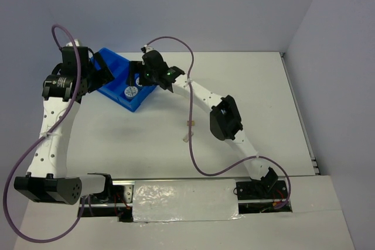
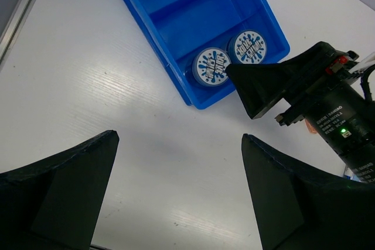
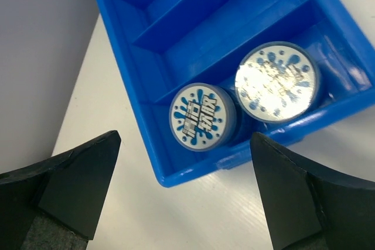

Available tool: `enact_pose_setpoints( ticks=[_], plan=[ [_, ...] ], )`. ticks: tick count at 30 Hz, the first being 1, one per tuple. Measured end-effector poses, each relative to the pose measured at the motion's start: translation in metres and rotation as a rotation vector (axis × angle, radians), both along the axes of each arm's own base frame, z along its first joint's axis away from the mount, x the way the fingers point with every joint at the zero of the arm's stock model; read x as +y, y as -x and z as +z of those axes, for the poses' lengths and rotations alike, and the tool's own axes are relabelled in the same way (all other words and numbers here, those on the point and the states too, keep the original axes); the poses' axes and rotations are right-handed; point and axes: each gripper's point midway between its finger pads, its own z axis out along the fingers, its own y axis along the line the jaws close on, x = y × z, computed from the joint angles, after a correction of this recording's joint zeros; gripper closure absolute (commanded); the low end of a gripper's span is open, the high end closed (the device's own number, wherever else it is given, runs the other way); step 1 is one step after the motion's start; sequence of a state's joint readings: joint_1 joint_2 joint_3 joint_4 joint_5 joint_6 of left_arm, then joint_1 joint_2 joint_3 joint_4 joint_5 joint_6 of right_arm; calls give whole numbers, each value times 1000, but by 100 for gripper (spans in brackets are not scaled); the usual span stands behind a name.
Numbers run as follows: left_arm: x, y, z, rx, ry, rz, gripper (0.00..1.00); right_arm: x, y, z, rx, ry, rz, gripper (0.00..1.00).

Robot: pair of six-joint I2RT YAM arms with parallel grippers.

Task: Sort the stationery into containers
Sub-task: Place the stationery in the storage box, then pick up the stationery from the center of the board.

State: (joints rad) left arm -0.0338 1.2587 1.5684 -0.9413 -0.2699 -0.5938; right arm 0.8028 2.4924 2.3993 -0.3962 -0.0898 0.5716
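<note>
The blue tray (image 1: 117,68) sits at the far left of the table, with its long compartments seen in the left wrist view (image 2: 176,21) and the right wrist view (image 3: 193,21). Two round discs with patterned white tops (image 3: 199,115) (image 3: 276,80) lie side by side in its end compartment; they also show in the left wrist view (image 2: 211,65) (image 2: 248,47). My right gripper (image 3: 184,139) is open and empty, hovering over the tray's end wall beside the discs (image 1: 140,80). My left gripper (image 2: 180,137) is open and empty over bare table next to the tray (image 1: 105,68). The pen and grey block are out of view.
Two small pale sticks (image 1: 188,124) (image 1: 186,137) lie on the white table (image 1: 263,98) near the middle, under the right arm's purple cable. The two grippers are close together at the tray. A taped strip runs along the near edge.
</note>
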Motion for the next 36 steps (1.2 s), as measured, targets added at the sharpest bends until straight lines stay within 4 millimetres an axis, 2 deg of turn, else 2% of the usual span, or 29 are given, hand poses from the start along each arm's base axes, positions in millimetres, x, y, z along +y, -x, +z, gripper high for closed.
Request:
enact_pose_setpoints(
  ticks=[3,5,6,8,9,10,11,12,14,15,16,18,20,22,25,27,29,33,36],
  plan=[
    [-6,-2,-4,7,9,-40,1,-12,-1,12,-27,35,-20,0],
    [-13,-7,-10,19,24,-82,1,-33,2,28,-43,65,-55,0],
    [-17,-11,-16,35,29,-104,1,-48,7,42,-52,70,-75,0],
    [-32,-21,-31,75,22,-147,1,-99,15,75,-39,86,-151,0],
    [-45,-27,-40,99,12,-184,1,-132,17,96,-41,76,-201,0],
    [-65,-33,-53,131,-2,-238,1,-167,15,116,-46,70,-264,0],
    [-83,-38,-64,159,-16,-290,1,-211,13,139,-72,57,-345,0],
    [-108,-42,-76,186,-23,-355,1,-251,13,154,-87,58,-422,0],
    [-157,-51,-106,251,-26,-472,1,-336,23,172,-119,85,-595,0],
    [-176,-54,-120,280,-27,-514,1,-366,36,173,-130,107,-657,0],
    [-191,-57,-134,319,-35,-540,1,-385,54,165,-121,139,-688,0],
    [-219,-72,-157,366,-42,-565,1,-400,100,134,-71,209,-671,0],
    [-240,-92,-175,392,-43,-541,1,-406,132,102,-8,270,-635,0],
    [-255,-113,-191,402,-29,-491,1,-413,158,65,73,334,-607,0],
    [-270,-137,-207,395,17,-401,1,-420,185,31,159,382,-573,0],
    [-276,-145,-216,392,59,-339,1,-420,196,26,172,379,-549,0],
    [-280,-149,-224,394,92,-294,2,-420,202,30,159,364,-532,0],
    [-290,-163,-235,373,152,-231,3,-419,209,42,109,338,-496,0],
    [-297,-167,-242,361,177,-204,4,-419,211,43,95,352,-473,0]
  ],
)
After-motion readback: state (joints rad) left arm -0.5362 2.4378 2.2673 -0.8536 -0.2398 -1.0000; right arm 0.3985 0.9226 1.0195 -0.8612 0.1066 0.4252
